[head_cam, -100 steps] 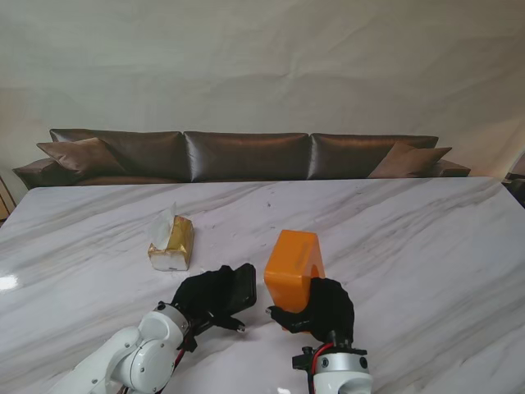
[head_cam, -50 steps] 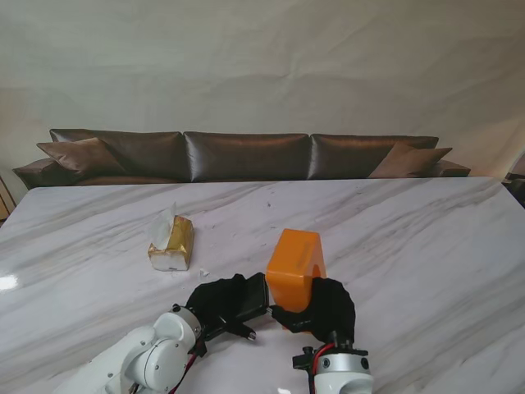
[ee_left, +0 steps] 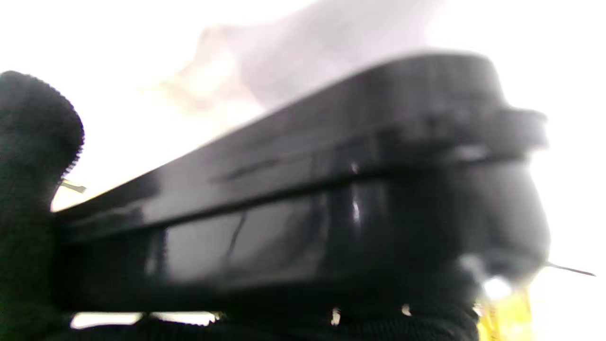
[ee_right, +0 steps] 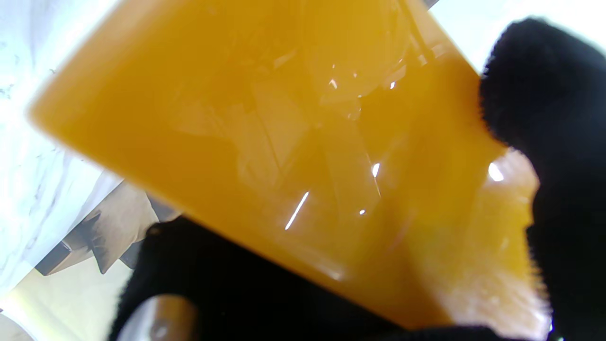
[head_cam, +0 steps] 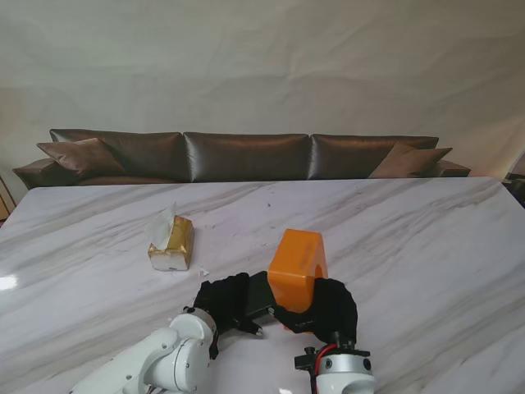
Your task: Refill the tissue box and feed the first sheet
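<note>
My right hand is shut on the orange tissue box cover, holding it tilted above the table; the cover fills the right wrist view, with a gloved finger on its edge. My left hand is opening around a flat black base plate, whose right end meets the cover's lower left side. The plate spans the left wrist view, blurred. A gold-wrapped tissue pack with a white sheet sticking up lies on the table farther from me, to the left.
The white marble table stretches wide on every side of my hands. A dark brown sofa runs along behind its far edge. A tiny white scrap lies near the tissue pack.
My left hand has carried the black plate rightward until it reaches the orange cover. The right hand and cover have shifted only slightly.
</note>
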You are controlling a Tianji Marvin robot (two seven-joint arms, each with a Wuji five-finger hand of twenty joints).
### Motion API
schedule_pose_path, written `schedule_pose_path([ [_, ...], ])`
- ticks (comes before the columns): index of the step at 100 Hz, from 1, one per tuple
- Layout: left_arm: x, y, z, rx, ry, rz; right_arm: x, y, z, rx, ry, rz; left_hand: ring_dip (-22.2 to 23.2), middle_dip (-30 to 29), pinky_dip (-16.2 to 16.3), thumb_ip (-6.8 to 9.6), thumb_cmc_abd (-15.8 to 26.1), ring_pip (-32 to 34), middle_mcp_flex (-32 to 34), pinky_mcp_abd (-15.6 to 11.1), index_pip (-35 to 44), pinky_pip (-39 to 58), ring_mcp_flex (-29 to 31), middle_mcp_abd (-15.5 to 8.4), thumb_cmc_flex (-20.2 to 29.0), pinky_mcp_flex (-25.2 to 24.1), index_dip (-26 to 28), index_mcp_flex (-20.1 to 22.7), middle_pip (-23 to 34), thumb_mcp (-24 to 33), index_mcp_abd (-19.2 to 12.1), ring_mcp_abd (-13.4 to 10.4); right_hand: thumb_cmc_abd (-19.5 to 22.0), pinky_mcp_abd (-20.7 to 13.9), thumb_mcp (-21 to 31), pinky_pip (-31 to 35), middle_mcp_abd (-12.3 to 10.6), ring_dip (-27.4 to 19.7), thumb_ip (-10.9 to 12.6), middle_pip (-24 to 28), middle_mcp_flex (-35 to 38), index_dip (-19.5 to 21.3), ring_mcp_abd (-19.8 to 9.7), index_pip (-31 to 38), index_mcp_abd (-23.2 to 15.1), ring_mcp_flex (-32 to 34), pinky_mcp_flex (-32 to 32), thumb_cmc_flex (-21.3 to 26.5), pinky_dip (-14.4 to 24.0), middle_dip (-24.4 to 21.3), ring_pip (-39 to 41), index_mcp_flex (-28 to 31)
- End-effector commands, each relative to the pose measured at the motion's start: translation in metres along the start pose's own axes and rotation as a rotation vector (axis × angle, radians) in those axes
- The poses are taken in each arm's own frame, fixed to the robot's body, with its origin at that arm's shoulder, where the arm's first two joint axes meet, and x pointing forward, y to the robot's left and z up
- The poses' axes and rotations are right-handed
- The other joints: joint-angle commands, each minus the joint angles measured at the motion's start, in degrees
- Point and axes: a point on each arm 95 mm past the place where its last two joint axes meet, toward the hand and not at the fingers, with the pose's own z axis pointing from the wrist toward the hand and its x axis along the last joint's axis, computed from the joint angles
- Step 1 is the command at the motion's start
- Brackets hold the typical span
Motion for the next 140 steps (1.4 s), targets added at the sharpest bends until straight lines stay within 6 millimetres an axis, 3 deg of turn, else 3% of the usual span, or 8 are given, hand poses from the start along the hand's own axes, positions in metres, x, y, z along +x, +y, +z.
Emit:
schedule_pose_path([
  [1,-0.004,0.029,0.000,-0.094,0.028,0.001,0.001,0.000,-0.001,0.007,-0.001,0.008,-20.38,-4.48,-0.70,-2.73,10.65,-20.47,-2.38,1.36,-2.62,0.03,-2.99,-1.42,9.25,-1.16,-0.28,1.60,-7.86,5.21,-3.25,2.64,7.78,-10.70,12.62,12.98,4.19,2.06,6.17,4.74,4.45,-0.33,1.98,0.11,6.37,2.97,0.21,3.80,-0.19,0.82,18.44,4.12],
  [25,-0.001,0.024,-0.006,-0.068,0.067,-0.038,0.000,0.001,-0.001,0.006,-0.005,0.007,-27.50,-14.28,-6.53,-5.55,8.53,-28.76,-3.99,5.83,-13.35,-11.78,-11.48,1.99,3.84,-6.17,9.32,0.47,-26.05,5.41,-3.20,4.46,7.85,-10.70,12.62,12.98,4.19,2.06,6.16,4.73,4.45,-0.34,1.98,0.11,6.37,2.97,0.21,3.76,-0.20,0.84,18.45,4.12],
  [44,0.002,0.016,-0.013,-0.067,0.086,-0.041,0.000,0.001,-0.001,0.007,-0.005,0.008,-35.23,-12.06,-15.39,-8.35,8.68,-39.96,-8.62,9.96,-17.73,-27.00,-15.14,3.00,-2.29,-8.96,-0.86,1.66,-37.02,7.78,-2.54,4.78,7.81,-10.70,12.59,12.98,4.19,2.06,6.21,4.73,4.45,-0.33,1.98,0.11,6.37,2.97,0.21,3.80,-0.20,0.85,18.45,4.11],
  [67,0.009,0.008,-0.020,-0.052,0.095,-0.032,0.001,0.001,-0.001,0.008,-0.004,0.009,-47.63,-24.58,-23.22,-11.22,6.79,-47.72,-10.20,14.21,-18.41,-44.61,-18.15,5.10,-15.26,-9.42,-10.82,1.84,-39.35,20.26,-1.21,5.83,7.89,-10.70,12.56,12.98,4.19,2.05,6.26,4.73,4.45,-0.32,1.98,0.11,6.37,2.97,0.21,3.82,-0.20,0.86,18.45,4.12],
  [85,0.017,0.000,-0.025,-0.002,0.121,-0.049,0.003,0.003,-0.002,0.012,-0.003,0.018,-49.01,-24.61,-22.85,-11.38,7.27,-47.65,-10.19,14.17,-18.56,-45.01,-18.17,4.82,-15.50,-8.88,-11.74,1.83,-39.34,20.51,-0.77,6.20,7.98,-10.70,12.54,12.98,4.19,2.05,6.32,4.72,4.45,-0.31,1.98,0.11,6.37,2.97,0.21,3.81,-0.20,0.86,18.45,4.12],
  [100,0.025,-0.016,-0.030,0.107,0.161,-0.070,0.007,0.002,0.001,0.043,-0.025,0.069,-42.97,-24.30,-18.45,-11.03,7.82,-46.08,-10.00,13.92,-17.87,-35.66,-17.69,3.99,-14.05,-8.35,-10.90,1.88,-39.17,18.51,-0.33,6.97,8.08,-10.69,12.49,12.98,4.18,2.02,6.33,4.71,4.44,-0.28,2.01,0.11,6.37,2.95,0.20,3.69,-0.24,0.86,18.37,4.12],
  [112,0.031,-0.026,-0.035,0.226,0.192,-0.082,0.006,-0.002,0.006,0.099,-0.090,0.150,-35.37,-17.30,-17.34,-10.67,7.46,-42.40,-9.14,13.41,-16.00,-27.39,-16.27,3.64,-11.58,-6.66,-6.31,1.89,-37.51,16.79,-0.36,6.10,8.48,-10.04,12.20,12.88,4.15,1.60,6.03,3.99,4.39,-0.18,2.67,-0.20,6.24,2.94,-0.03,3.72,-1.39,0.80,17.55,4.09],
  [140,0.038,-0.031,-0.046,0.327,0.227,-0.082,0.004,-0.019,0.032,0.153,-0.194,0.242,-34.75,-17.18,-15.28,-10.62,6.32,-35.55,-6.04,12.36,-9.59,-22.21,-13.71,4.07,-10.12,-4.52,-8.12,3.02,-33.24,17.42,-0.46,5.57,8.67,-7.63,11.80,11.48,4.71,0.20,3.98,1.17,4.36,-0.72,4.79,-2.00,6.14,2.86,-0.59,4.10,-3.78,0.81,14.94,3.75],
])
